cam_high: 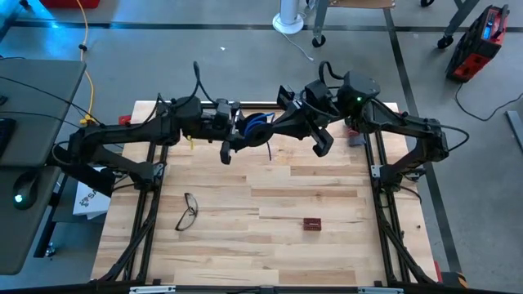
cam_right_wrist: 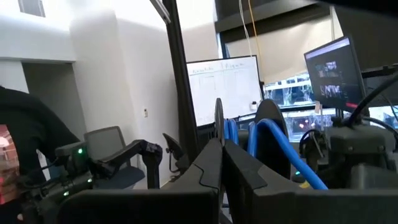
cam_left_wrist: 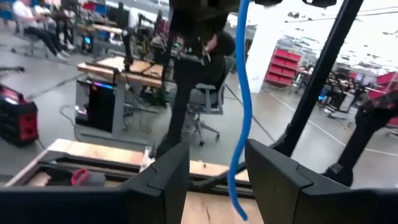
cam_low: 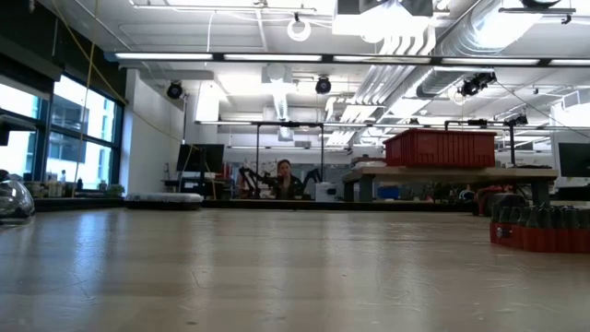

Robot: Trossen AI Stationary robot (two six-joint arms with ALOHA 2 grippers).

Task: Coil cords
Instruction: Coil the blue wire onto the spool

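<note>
Wooden table (cam_high: 270, 237) in a lab with a grey floor; both arms are raised over its far side and meet near the middle. Blue cable (cam_high: 255, 122) hangs in the air between the two grippers, looped, off the table. Right gripper (cam_high: 231, 148) reaches across from the right; in its wrist view the fingers (cam_right_wrist: 211, 165) are pressed together with blue loops (cam_right_wrist: 273, 140) draped just past the tips, so it looks clamped on the cable, though the exact pinch point is hidden. Left gripper (cam_high: 233, 121) faces it from the left, jaws apart; in the left wrist view a blue strand (cam_left_wrist: 242, 118) drops down through the gap between its fingers (cam_left_wrist: 165, 177), and I cannot tell whether either finger touches it. On the table, well apart from the arms: eyeglasses (cam_high: 188, 211) at the near left, small red block (cam_high: 312, 223) at the near right. Low view shows only the bare tabletop (cam_low: 277, 277), the red block (cam_low: 539, 231) at the right edge, the edge of a lens (cam_low: 11, 198) at the far left, and a person (cam_low: 284, 180) seated far back in the room. Red bin (cam_low: 441, 148) sits on a bench behind.
</note>
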